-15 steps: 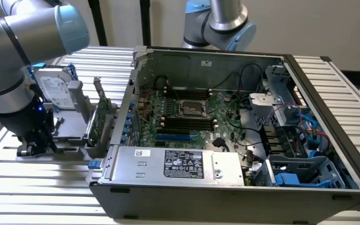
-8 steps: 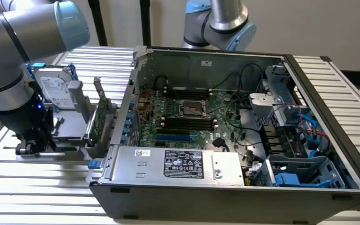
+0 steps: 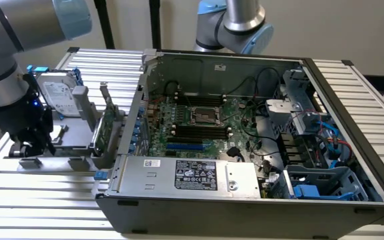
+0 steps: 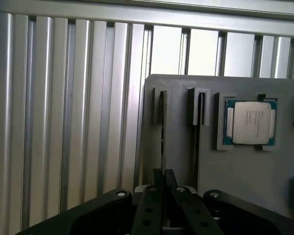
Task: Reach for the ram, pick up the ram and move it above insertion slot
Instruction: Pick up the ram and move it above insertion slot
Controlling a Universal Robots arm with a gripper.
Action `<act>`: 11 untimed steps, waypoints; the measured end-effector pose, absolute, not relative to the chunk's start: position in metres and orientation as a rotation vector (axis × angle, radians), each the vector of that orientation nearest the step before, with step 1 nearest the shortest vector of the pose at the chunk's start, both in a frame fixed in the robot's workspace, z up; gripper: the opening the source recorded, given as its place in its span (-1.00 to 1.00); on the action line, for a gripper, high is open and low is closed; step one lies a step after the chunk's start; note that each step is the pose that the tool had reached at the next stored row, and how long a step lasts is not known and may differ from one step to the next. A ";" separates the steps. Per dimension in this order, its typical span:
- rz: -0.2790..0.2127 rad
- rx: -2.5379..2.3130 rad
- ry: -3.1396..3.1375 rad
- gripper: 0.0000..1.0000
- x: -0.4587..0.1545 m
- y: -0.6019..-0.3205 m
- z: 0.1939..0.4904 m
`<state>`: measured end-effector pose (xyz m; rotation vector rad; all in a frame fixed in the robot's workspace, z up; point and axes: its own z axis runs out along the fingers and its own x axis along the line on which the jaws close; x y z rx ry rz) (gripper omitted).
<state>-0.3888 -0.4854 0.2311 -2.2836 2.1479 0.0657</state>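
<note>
The fingers (image 4: 157,178) seemingly pinch the ram (image 4: 162,132); print on the processor (image 4: 249,122) illegible.

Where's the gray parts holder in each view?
Exterior view: gray holder at the exterior view's left, beside the computer case, pincer at it.
Wrist view: gray holder ahead of the pincer, carrying the ram and a processor chip.
Shared landmark: the ribbed metal table.

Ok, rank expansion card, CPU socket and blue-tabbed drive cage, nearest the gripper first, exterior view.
1. Expansion card: in the holder beside the gripper.
2. CPU socket: middle of the motherboard.
3. Blue-tabbed drive cage: case corner, exterior view's right.
</note>
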 end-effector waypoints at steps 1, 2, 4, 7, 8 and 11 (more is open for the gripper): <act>0.066 -2.283 2.148 -0.73 -0.389 -0.485 0.236; 0.066 -2.283 2.148 -0.73 -0.389 -0.485 0.240; 0.066 -2.283 2.148 -0.73 -0.389 -0.485 0.249; 0.066 -2.284 2.148 -0.73 -0.388 -0.485 0.263; 0.066 -2.284 2.148 -0.73 -0.387 -0.485 0.268; 0.066 -2.284 2.148 -0.73 -0.384 -0.485 0.281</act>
